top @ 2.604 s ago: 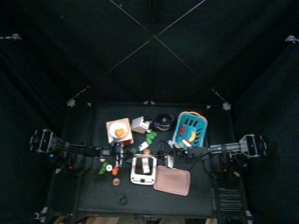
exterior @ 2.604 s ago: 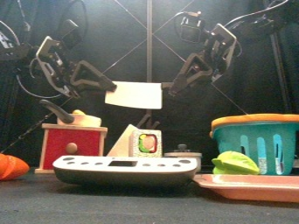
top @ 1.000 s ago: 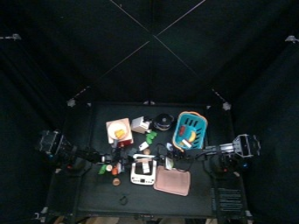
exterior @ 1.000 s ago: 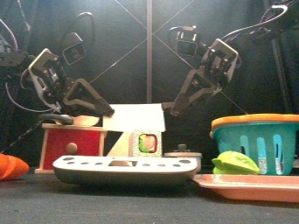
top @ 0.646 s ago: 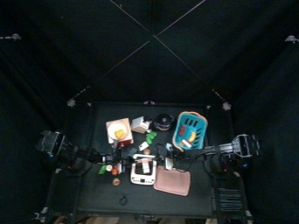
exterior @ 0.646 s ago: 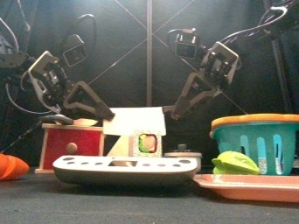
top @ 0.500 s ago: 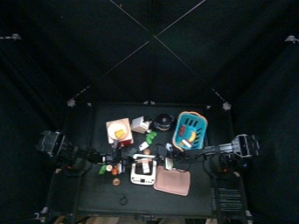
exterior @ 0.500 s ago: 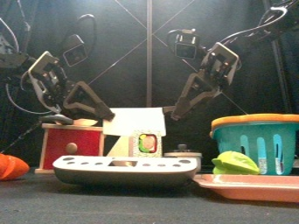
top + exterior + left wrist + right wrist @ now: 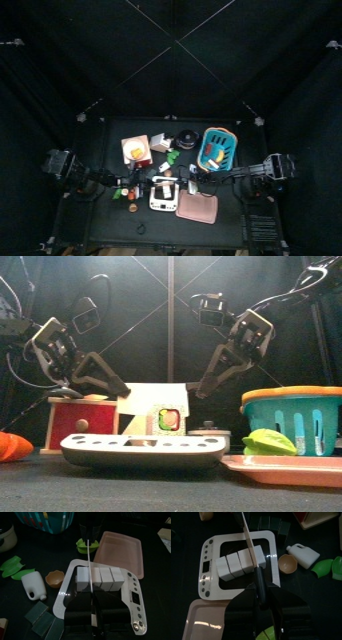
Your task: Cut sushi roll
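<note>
As I look down from the top view, the white board point(image 9: 164, 196) sits near the table's front with a pink tray point(image 9: 199, 208) just beside it and a teal basket point(image 9: 218, 148) behind; the left gripper point(image 9: 142, 184) and right gripper point(image 9: 191, 181) close in on the board from either side, but I cannot make out the roll from here. In the front view I see a pale flat knife point(image 9: 158, 396) standing on edge above the board point(image 9: 140, 449), the left gripper point(image 9: 119, 391) at one end and the right gripper point(image 9: 198, 386) at the other, with the basket point(image 9: 294, 414) and tray point(image 9: 287, 468) off to the right. From the left wrist I see the jaws pressed together on the knife point(image 9: 87, 559), its edge running over the roll point(image 9: 100, 579), a row of white blocks lying on the board point(image 9: 133, 597). From the right wrist the jaws are likewise clamped on the knife point(image 9: 248, 537), which crosses the roll point(image 9: 238, 562) on the board point(image 9: 210, 559), a white bottle point(image 9: 304, 554) nearby.
</note>
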You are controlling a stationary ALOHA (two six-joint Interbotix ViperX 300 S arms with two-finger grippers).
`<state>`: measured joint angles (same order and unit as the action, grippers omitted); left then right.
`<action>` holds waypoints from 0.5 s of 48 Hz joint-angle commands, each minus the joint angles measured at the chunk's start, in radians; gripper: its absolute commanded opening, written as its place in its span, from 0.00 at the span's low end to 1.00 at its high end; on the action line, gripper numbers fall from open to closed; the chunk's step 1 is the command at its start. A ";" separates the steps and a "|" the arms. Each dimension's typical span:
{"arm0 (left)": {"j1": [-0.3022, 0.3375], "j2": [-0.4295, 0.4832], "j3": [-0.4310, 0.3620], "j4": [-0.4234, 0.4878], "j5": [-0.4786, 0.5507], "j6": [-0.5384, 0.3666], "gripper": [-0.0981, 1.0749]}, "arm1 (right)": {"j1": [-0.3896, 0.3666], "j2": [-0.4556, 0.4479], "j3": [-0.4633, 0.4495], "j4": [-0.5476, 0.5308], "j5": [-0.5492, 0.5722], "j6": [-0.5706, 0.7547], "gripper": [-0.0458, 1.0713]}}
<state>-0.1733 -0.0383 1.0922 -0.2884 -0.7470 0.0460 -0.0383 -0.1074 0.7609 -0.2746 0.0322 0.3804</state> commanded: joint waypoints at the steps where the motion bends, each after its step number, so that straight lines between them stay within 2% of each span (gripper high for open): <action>1: -0.006 -0.005 -0.015 0.003 -0.005 0.002 0.34 | -0.017 -0.017 -0.011 0.000 -0.005 0.002 0.49; 24: -0.005 0.061 -0.020 0.003 -0.003 0.000 0.34 | -0.009 0.061 -0.015 0.006 -0.005 0.003 0.49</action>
<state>-0.1733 0.0153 1.0876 -0.2884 -0.7470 0.0460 -0.0383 -0.0430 0.7609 -0.2715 0.0276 0.3804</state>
